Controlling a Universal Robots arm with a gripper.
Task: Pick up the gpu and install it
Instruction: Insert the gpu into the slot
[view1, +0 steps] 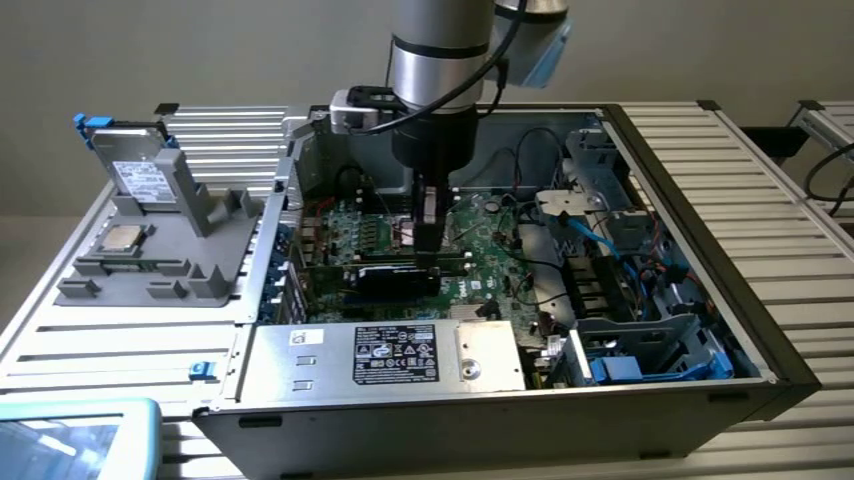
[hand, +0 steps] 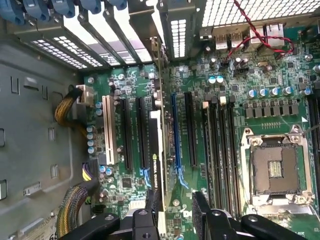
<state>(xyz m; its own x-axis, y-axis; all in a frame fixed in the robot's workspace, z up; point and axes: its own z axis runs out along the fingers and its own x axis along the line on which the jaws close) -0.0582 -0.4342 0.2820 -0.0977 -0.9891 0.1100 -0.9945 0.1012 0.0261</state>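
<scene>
The gpu (view1: 390, 277) stands on edge in an expansion slot of the motherboard (view1: 501, 262) inside the open computer case. In the wrist view the gpu (hand: 159, 150) shows edge-on, a thin black and green card with its silver bracket against the case's rear slots. My gripper (view1: 430, 262) hangs straight down over the card's top edge. In the wrist view the gripper (hand: 176, 212) is open, its fingers (hand: 202, 210) spread much wider than the card is thick. The card's edge lies close to one finger; I cannot tell whether they touch.
On the exterior view's left stands a grey fixture (view1: 200, 215) with a silver drive with blue tabs (view1: 134, 165), a processor chip (view1: 123, 238) and a memory stick (view1: 127, 266). The case holds a metal cover (view1: 387, 355), drive cages (view1: 641, 345) and cables. An open processor socket (hand: 275, 170) lies beside the slots.
</scene>
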